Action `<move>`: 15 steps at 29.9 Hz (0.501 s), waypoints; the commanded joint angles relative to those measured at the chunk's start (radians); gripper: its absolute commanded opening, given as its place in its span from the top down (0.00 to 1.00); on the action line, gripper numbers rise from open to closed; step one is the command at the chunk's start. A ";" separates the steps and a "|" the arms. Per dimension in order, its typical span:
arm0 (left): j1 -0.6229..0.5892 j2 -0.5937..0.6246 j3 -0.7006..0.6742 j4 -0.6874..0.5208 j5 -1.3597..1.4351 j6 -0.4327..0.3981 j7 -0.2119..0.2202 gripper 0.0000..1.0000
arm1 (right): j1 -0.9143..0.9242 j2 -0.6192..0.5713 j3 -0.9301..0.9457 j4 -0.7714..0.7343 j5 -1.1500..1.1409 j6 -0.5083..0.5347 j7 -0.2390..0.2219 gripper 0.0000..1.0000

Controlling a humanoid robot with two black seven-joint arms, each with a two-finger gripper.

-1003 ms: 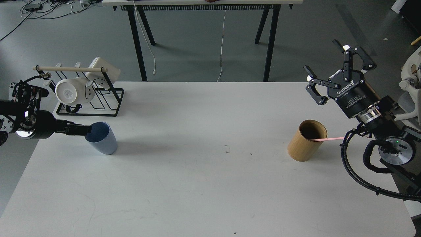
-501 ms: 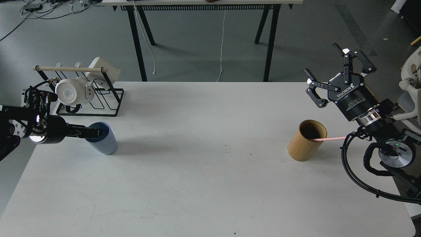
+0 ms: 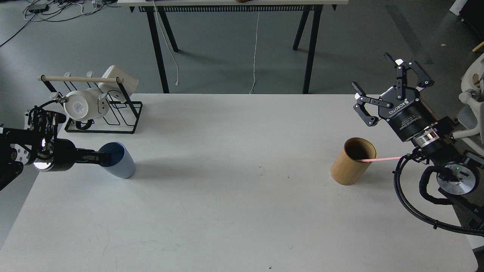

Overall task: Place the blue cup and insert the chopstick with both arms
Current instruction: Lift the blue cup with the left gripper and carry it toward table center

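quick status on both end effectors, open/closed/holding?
Left end effector: at the rim of the small pale blue plastic cup; open or closed cannot be told.
Right end effector: open, holding nothing, above the table.

Chopstick [image 3: 382, 159] lower end hidden inside wooden cylinder [image 3: 352, 161].

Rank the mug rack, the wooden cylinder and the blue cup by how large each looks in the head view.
1. Mug rack, clearly largest.
2. Wooden cylinder.
3. Blue cup, slightly smaller; it stands upright with the left pincer at its rim, so this gap is less certain.
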 commanded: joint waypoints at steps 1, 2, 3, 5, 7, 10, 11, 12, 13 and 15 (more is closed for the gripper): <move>-0.006 0.002 0.000 0.000 -0.028 0.000 0.000 1.00 | -0.009 0.000 0.001 0.000 0.000 0.000 0.000 0.11; -0.007 0.005 0.000 0.000 -0.036 0.000 0.000 1.00 | -0.010 0.000 0.001 0.000 0.000 0.000 0.000 0.11; -0.010 0.006 0.000 0.000 -0.042 0.000 0.000 1.00 | -0.010 0.000 0.001 0.000 0.000 0.000 0.000 0.11; -0.013 0.009 -0.003 -0.006 -0.054 0.000 0.000 1.00 | -0.010 0.000 0.001 0.000 0.000 0.000 0.000 0.11; -0.015 0.011 -0.007 -0.017 -0.077 0.000 0.000 1.00 | -0.010 0.001 0.003 0.000 0.000 0.000 0.000 0.11; -0.030 0.012 -0.012 -0.107 -0.137 0.000 0.000 1.00 | -0.009 0.001 0.008 -0.003 0.002 0.000 0.000 0.11; -0.047 0.014 -0.012 -0.163 -0.165 0.000 0.000 1.00 | -0.009 0.001 0.014 -0.009 0.002 0.000 0.000 0.11; -0.065 0.012 -0.012 -0.214 -0.191 0.000 0.000 1.00 | -0.007 0.000 0.023 -0.015 0.002 0.000 0.000 0.11; -0.093 0.003 -0.012 -0.259 -0.223 0.000 0.000 1.00 | -0.007 -0.002 0.041 -0.023 0.002 0.000 0.000 0.11; -0.157 -0.040 -0.009 -0.285 -0.258 0.000 0.000 1.00 | -0.006 -0.005 0.073 -0.041 0.002 0.000 0.000 0.11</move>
